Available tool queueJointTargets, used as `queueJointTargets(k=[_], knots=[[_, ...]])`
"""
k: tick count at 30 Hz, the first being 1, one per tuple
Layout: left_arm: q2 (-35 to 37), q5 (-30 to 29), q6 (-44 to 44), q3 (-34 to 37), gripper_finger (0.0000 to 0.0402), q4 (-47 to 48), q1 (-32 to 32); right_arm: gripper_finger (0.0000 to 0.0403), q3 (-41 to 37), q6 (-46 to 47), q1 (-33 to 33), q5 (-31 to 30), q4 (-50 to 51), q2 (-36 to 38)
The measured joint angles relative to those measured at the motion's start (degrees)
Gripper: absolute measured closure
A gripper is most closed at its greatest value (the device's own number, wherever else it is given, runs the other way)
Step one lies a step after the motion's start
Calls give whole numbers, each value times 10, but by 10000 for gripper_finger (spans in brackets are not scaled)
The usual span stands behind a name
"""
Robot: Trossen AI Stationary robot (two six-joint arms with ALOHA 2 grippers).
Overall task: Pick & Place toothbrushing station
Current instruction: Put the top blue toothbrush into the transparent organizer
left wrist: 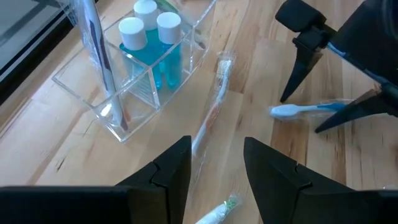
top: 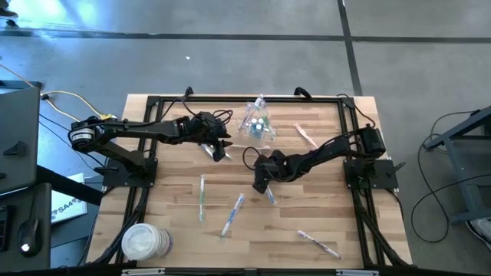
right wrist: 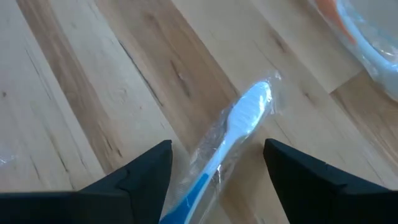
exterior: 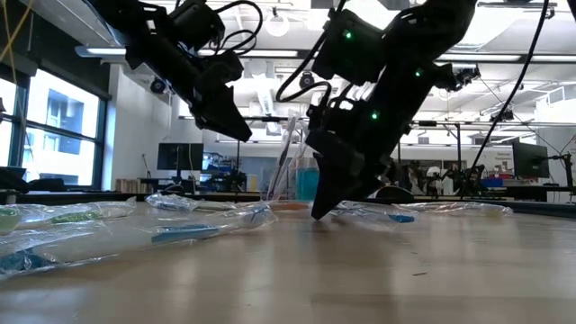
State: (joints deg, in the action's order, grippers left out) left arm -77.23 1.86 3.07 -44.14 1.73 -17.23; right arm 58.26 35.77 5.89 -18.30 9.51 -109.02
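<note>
While the right gripper [right wrist: 214, 165] hung low over the table [top: 176, 230] w/ its fingers spread wide apart, a blue toothbrush [right wrist: 227, 140] in a thin clear wrap lay flat right btwn them. Nothing was held yet. In the high view this gripper [top: 262, 184] sat near the middle of the table, tips down by the wood.

The clear cup [left wrist: 146, 68] stood farther back, near the left gripper [left wrist: 214, 168]. It had white-capped blue bottles in it & at least one brush standing up. The left gripper hung above the wood just beside the cup, fingers partly apart & holding nothing. A wrapped brush w/ orange on it [left wrist: 214, 106] lay just past its tips.

To do the grab well, I think the right gripper needed to go straight down so one finger landed on each side of the handle, not on the white head. The brush was thin & flat, so the tips prob. had to touch the wood before they squeezed. The wrap looked slippery, so a slow, firm squeeze seemed best. If the brush turned or slid, it could pop out.

Other brushes lay around the front half of the table, well apart. A round tub with a white top [top: 144, 241] sat at the front left corner.
</note>
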Motion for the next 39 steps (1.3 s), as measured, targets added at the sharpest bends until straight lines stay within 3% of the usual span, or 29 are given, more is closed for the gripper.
queueJointTargets(k=[6,17,24,30,35,39], knots=[[0,1,2,0,254,1,0,209,0,-3,0,2,7,4],[0,1,15,0,254,1,0,387,0,-16,0,7,7,5],[0,1,17,0,254,2,0,386,-1,-15,0,5,41,18],[0,11,19,-1,254,3,1,393,-1,-15,3,-4,98,77],[-2,23,26,-1,254,4,1,385,-1,-15,14,-37,167,159],[-2,38,33,-1,254,7,1,394,-1,-11,35,-113,227,235]])
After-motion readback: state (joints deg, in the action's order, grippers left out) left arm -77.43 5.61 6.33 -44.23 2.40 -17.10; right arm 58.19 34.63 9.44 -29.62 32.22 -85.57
